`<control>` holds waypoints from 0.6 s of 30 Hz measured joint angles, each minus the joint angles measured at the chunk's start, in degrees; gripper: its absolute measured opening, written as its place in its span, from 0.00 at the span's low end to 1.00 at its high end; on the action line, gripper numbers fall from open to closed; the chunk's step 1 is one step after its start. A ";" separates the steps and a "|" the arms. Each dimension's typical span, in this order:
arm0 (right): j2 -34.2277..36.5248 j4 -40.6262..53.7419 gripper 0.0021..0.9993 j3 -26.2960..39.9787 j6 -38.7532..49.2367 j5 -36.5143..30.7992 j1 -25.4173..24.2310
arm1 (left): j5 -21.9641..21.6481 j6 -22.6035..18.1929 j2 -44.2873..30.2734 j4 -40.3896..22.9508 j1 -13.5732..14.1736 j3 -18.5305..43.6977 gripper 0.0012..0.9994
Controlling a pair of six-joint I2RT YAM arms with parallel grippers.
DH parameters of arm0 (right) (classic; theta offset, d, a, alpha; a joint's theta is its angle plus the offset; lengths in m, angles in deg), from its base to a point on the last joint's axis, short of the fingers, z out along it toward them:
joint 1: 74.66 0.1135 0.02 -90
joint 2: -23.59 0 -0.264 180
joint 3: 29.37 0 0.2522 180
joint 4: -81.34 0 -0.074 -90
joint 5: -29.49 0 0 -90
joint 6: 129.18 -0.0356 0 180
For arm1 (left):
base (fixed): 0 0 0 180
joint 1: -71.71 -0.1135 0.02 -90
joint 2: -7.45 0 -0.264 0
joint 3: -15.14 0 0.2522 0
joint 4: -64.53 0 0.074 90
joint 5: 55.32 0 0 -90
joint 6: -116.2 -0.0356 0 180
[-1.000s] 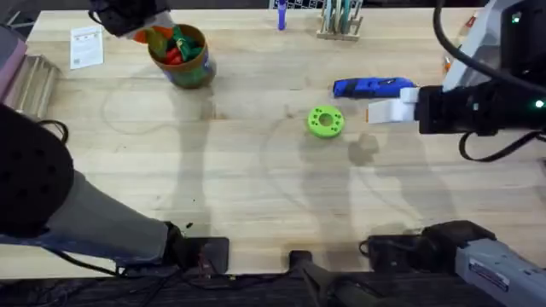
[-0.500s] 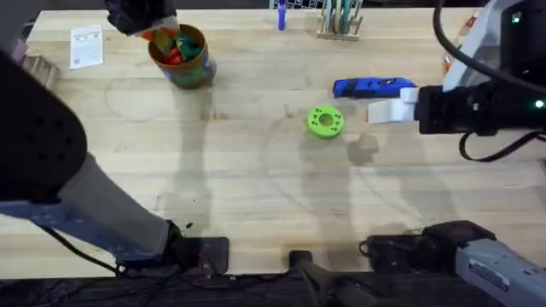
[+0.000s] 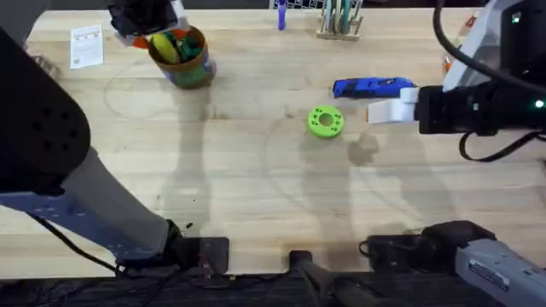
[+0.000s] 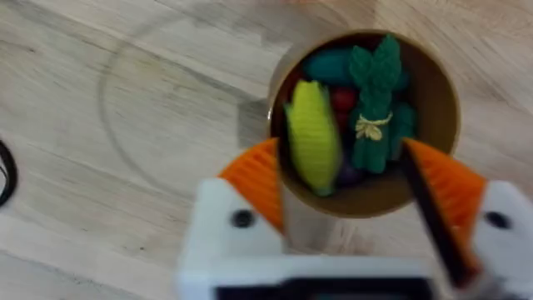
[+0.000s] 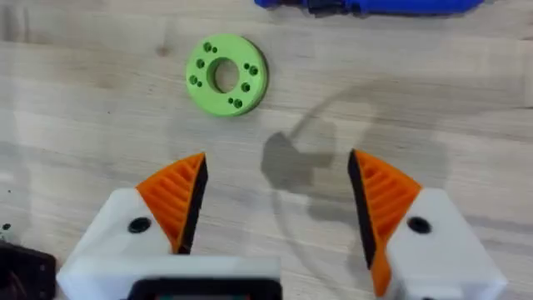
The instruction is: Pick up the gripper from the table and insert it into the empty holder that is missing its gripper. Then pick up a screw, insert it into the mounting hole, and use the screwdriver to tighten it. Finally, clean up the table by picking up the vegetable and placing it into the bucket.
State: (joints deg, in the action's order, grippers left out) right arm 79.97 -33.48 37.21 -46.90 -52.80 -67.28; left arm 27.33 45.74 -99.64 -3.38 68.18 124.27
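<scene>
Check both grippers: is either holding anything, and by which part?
Nothing is held. The left gripper is open above the bucket, with the corn lying inside. The right gripper is open over bare table.

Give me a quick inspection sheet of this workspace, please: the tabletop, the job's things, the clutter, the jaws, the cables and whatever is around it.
Surface: pale wooden table, faint ring marks.
Job's things: yellow corn lies inside the bucket; blue screwdriver lies on the table.
Clutter: green disc; red and green toy vegetables in the bucket; paper card; rack at the far edge.
Grippers: left gripper above the bucket, jaws open; right gripper above bare wood, jaws open.
Cables: black cable near the right arm.
Surroundings: black mounting hardware along the near table edge.
</scene>
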 joint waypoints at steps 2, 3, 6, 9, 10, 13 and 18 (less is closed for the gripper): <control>0.00 0.00 0.95 0.00 0.00 0.00 0.00 | 0.02 0.11 0.00 0.00 0.00 0.00 0.94; 0.00 0.00 0.95 0.00 0.00 0.00 0.00 | 0.02 0.17 0.02 -0.02 0.00 0.00 0.97; 0.00 0.00 0.95 0.00 0.00 0.01 0.00 | 0.00 0.13 0.00 -0.23 0.00 0.00 0.99; 0.00 0.00 0.95 0.00 0.00 0.00 0.00 | 0.01 0.13 0.02 -1.35 0.00 0.00 0.99; 0.00 0.00 0.95 0.00 0.00 0.00 0.00 | 0.00 0.13 0.01 -1.63 0.00 0.00 0.99; 0.00 0.00 0.95 0.00 0.00 0.00 0.00 | 0.02 0.13 0.15 -2.65 0.00 0.00 0.99; 0.00 0.00 0.95 0.00 0.00 0.00 0.00 | 0.03 0.13 3.76 -5.96 0.00 0.00 0.99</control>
State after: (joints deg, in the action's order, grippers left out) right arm 79.97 -33.48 37.21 -46.90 -52.80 -67.28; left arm 27.35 45.88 -95.88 -9.34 68.18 124.27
